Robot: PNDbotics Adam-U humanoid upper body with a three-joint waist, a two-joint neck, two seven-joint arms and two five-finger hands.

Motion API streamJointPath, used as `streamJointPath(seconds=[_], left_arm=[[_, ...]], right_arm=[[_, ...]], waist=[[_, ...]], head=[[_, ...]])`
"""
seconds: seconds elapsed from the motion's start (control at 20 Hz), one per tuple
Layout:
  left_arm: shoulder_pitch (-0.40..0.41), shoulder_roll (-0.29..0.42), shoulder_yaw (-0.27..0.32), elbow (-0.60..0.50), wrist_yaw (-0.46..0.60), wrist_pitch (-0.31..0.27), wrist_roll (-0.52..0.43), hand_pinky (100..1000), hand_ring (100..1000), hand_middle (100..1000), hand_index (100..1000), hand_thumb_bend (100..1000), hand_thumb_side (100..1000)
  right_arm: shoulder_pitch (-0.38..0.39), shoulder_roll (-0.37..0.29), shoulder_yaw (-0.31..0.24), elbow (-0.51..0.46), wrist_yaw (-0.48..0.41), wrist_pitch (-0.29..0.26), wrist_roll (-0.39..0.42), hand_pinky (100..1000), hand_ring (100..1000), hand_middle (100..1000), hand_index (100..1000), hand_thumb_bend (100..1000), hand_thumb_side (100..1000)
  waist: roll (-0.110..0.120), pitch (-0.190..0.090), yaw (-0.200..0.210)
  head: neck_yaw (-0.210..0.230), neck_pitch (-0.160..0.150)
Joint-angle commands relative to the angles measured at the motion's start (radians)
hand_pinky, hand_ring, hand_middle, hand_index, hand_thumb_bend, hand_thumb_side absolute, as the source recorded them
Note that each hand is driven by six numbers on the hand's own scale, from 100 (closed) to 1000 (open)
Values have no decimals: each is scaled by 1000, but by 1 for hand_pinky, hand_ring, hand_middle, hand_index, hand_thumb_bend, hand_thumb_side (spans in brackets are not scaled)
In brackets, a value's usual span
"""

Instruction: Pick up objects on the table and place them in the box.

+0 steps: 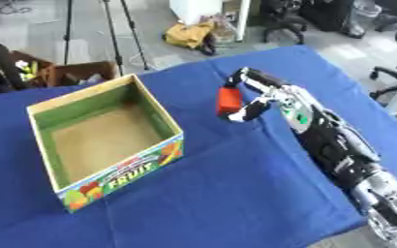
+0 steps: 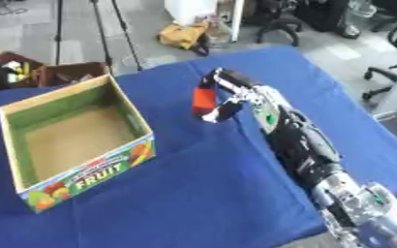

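Note:
My right hand (image 1: 254, 94) reaches in from the lower right and is shut on a small red-orange object (image 1: 228, 100), held between curled fingers and thumb above the blue tablecloth (image 1: 236, 193). The object hangs just right of the open cardboard fruit box (image 1: 117, 174), which stands at the left with a green inner wall and a bare brown floor. Nothing shows inside the box. My left hand is in no view.
The table's far edge runs behind the box and the hand. Beyond it stand a brown crate (image 1: 75, 72) with small items, tripod legs (image 1: 113, 34), a yellow bag (image 1: 189, 35) and office chairs (image 1: 388, 77).

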Motion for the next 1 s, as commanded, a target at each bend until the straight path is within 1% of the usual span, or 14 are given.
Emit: streamJointPath(seconds=[0.05,0.25,0.5,0.65,0.8,1.0], left_arm=[[-15,17,-1,-20,-3,-3,2,555,734,484,624,410,836],[-18,17,-3,-20,-3,-3,1,556,734,484,624,412,835],[-21,14,-8,-19,0,-3,-3,556,735,484,624,413,834],[-23,10,-12,-18,3,-2,-7,556,735,483,624,415,833],[-25,6,-17,-18,6,-2,-12,556,735,483,624,416,832],[-27,-1,-22,-18,11,-1,-17,556,736,483,623,416,832]], right_arm=[[-38,-26,12,-87,-53,-7,8,805,669,375,534,239,219],[-73,-4,36,-139,-96,-2,47,801,669,374,530,241,222],[-120,41,63,-151,-108,-5,91,801,669,374,528,242,225],[-138,68,77,-141,-98,-10,113,803,670,375,530,244,226],[-145,93,90,-126,-78,-18,133,805,673,378,532,245,229],[-145,136,105,-92,-37,-30,160,816,678,383,542,248,230]], waist=[[-8,-25,6],[-18,-32,24],[-25,-38,57],[-25,-41,83],[-21,-44,109],[-13,-42,130]], head=[[-4,-10],[-12,-6],[-21,-4],[-29,-4],[-39,-7],[-49,-10]])
